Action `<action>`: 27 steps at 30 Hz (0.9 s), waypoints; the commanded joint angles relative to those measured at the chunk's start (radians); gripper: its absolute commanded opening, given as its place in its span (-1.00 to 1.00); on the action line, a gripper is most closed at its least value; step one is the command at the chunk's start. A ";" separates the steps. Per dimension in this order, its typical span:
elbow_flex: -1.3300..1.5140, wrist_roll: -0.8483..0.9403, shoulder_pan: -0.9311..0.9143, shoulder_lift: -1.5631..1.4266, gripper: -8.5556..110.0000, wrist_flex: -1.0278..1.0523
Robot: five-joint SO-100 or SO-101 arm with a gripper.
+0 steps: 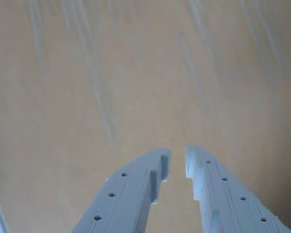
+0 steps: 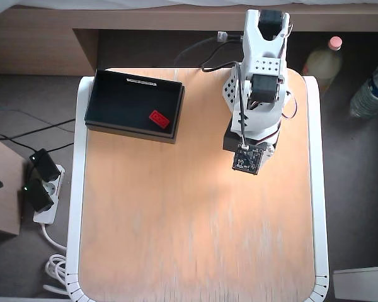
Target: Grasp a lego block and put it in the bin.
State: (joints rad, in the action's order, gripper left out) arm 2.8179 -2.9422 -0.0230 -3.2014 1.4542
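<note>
Near the counter's [image 2: 195,251] far-left corner in the overhead view, the bin [image 2: 133,104] sits with the lego block [image 2: 159,118] already lying inside it, toward its near-right corner. Little can go wrong for the block now; the likely trouble would be the arm swinging back over the far edge and nudging the bin's wall, shifting it toward the counter's left edge. The tool [image 1: 177,160] hangs over bare wood in the wrist view, its jaws parted only by a narrow gap, holding nothing and touching nothing.
</note>
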 commanded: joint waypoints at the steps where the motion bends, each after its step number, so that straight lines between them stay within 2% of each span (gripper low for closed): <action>1: 0.043 -0.006 0.003 -0.055 -0.85 -0.006; 21: 0.273 0.025 -0.021 -0.097 -0.85 -0.038; 27: 0.327 -0.040 -0.023 -0.097 -0.85 -0.052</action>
State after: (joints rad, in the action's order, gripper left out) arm 3.0158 -2.9637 -0.0414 -3.2076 1.4036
